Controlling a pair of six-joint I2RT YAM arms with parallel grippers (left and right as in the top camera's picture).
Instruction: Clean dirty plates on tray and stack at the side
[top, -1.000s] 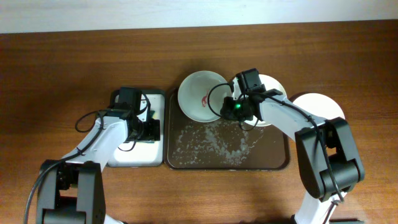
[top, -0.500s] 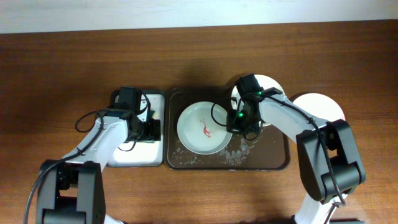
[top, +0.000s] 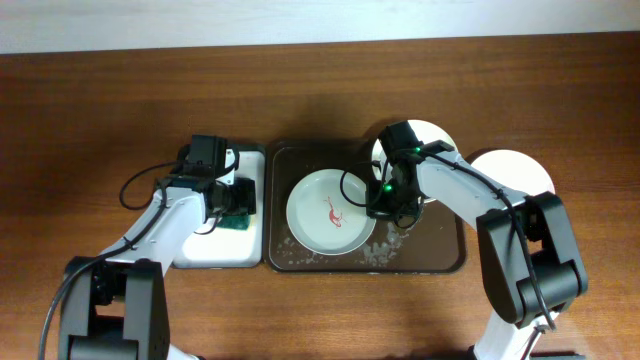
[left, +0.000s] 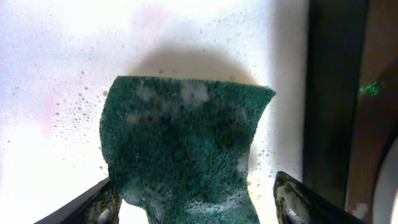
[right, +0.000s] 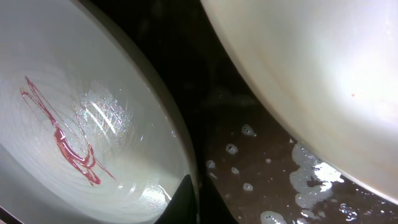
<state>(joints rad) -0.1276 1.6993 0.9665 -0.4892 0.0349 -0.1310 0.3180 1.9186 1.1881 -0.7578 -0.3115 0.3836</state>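
Right claw (top: 376, 207) is clamped on the right rim of the mint plate (top: 328, 212); the wrist view shows its dark fingertips pinching that edge at the bottom of the frame. The mint plate lies in the middle of the brown tray (top: 442, 252), a red sauce squiggle (right: 61, 135) across its centre. Soapy foam (top: 385, 252) speckles the tray below and to the right of it.

One white plate (top: 438, 138) sits at the tray's upper right corner, partly under the arm. Another white plate (top: 518, 172) rests on the tabletop (top: 100, 100) just right of the tray.

At the left of the frame, the left claw (top: 236, 216) is open around a green sponge (left: 183, 149) on a small white tray (top: 215, 252). The sponge is flecked with suds and casts a shadow on the tray's wet surface.
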